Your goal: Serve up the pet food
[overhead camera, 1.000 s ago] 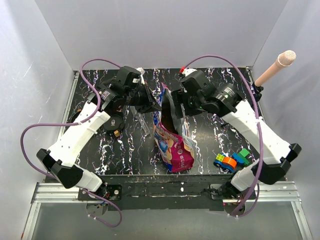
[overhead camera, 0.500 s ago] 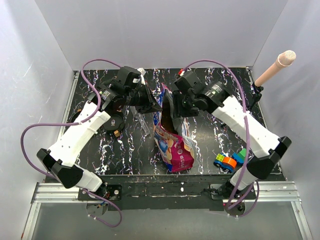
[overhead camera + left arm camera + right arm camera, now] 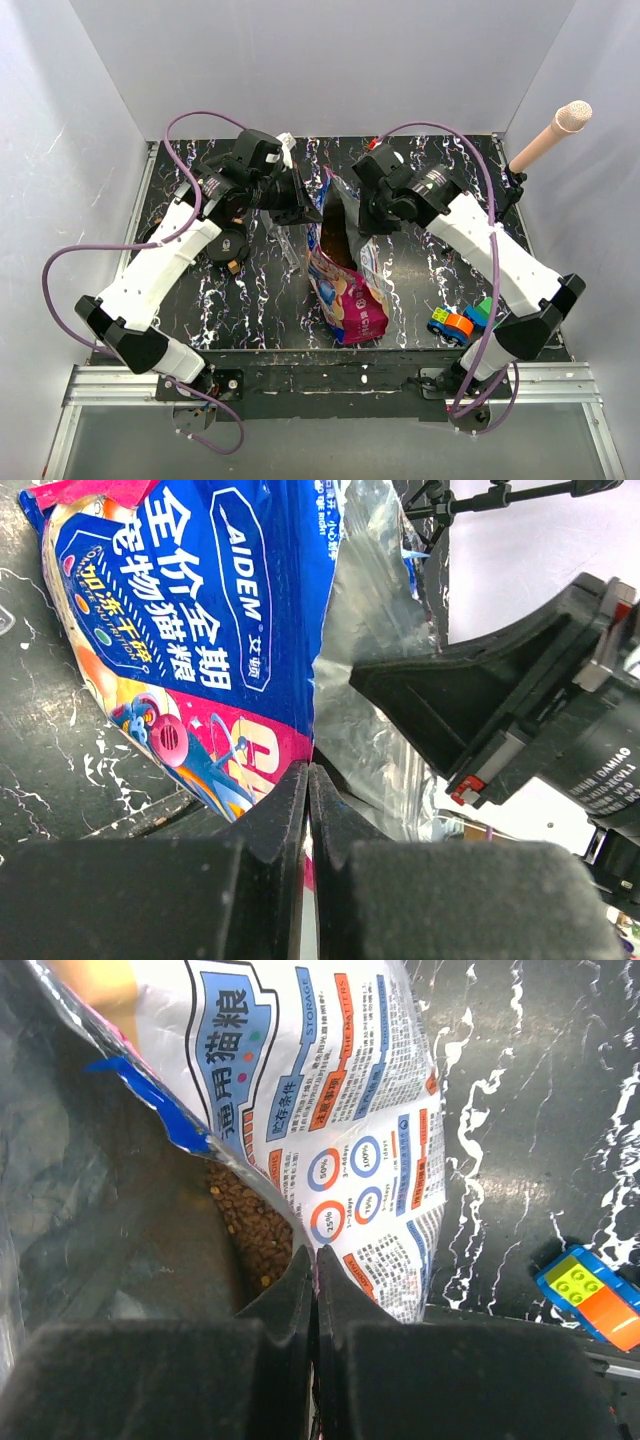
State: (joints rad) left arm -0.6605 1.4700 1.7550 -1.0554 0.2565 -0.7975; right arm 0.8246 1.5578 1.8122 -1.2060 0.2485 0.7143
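The glossy magenta-and-blue cat-food bag (image 3: 347,295) stands open in the middle of the black marbled table (image 3: 250,300). My left gripper (image 3: 312,207) is shut on the left edge of the bag's mouth; in the left wrist view the gripper (image 3: 309,776) pinches the printed wall of the bag (image 3: 200,630) beside its silver lining. My right gripper (image 3: 362,216) is shut on the mouth's right edge. The right wrist view shows that gripper (image 3: 316,1256) clamping the white printed wall of the bag (image 3: 350,1100). Brown pet food (image 3: 250,1232) lies inside the bag.
A black round dish (image 3: 228,246) sits left of the bag under the left arm. Colourful toy blocks (image 3: 463,320) lie at the front right, one of these blocks (image 3: 590,1300) showing in the right wrist view. A pink rod (image 3: 548,138) leans at the back right. White walls enclose the table.
My right gripper has closed from wide open onto the bag's right edge, and its arm shifted slightly. The left gripper has kept its hold without moving.
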